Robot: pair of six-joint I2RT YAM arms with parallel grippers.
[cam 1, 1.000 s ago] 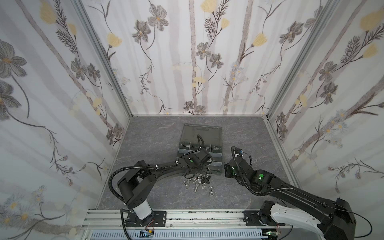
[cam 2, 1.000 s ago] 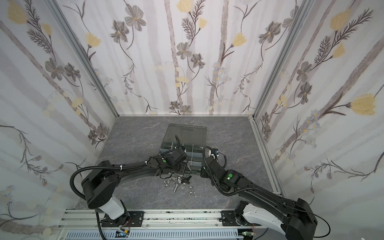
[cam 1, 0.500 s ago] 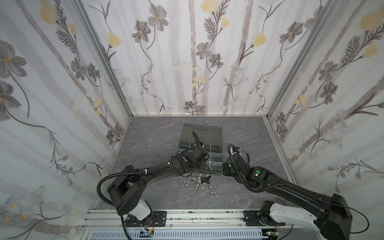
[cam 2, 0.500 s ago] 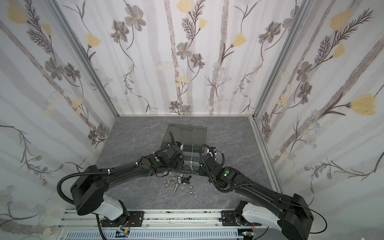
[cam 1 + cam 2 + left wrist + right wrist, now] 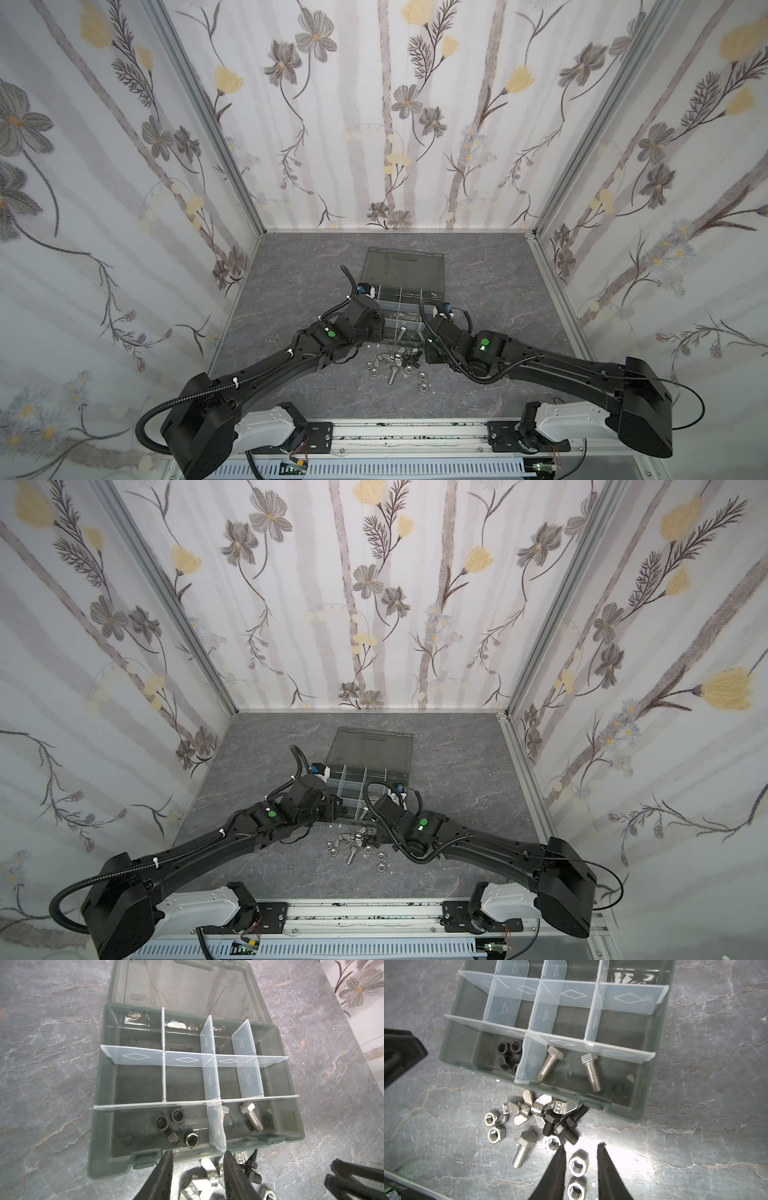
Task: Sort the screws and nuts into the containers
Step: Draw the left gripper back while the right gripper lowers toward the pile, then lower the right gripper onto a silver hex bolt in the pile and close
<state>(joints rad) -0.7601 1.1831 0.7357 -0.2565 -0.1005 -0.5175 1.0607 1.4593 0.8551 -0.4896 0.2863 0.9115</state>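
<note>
– Nut placement check: silver hex nut (image 5: pixel 578 1164) lies flat clear of right gripper's (image 5: pixel 580 1147) spread, empty fingers?
– yep, loose pile (image 5: pixel 395 365) sits lower centre in a top view; left gripper's (image 5: pixel 197 1153) parted too, empty, farther off.

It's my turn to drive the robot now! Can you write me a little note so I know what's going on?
Left gripper: open, empty, near the front edge of the case.
Right gripper: open, held above the table near the case's front edge, not gripping anything.
Done: black nuts in one front compartment; two silver screws in the next.
Left: the pile in front of the case: wing nuts, other silver nuts, black screws, one silver screw.
</note>
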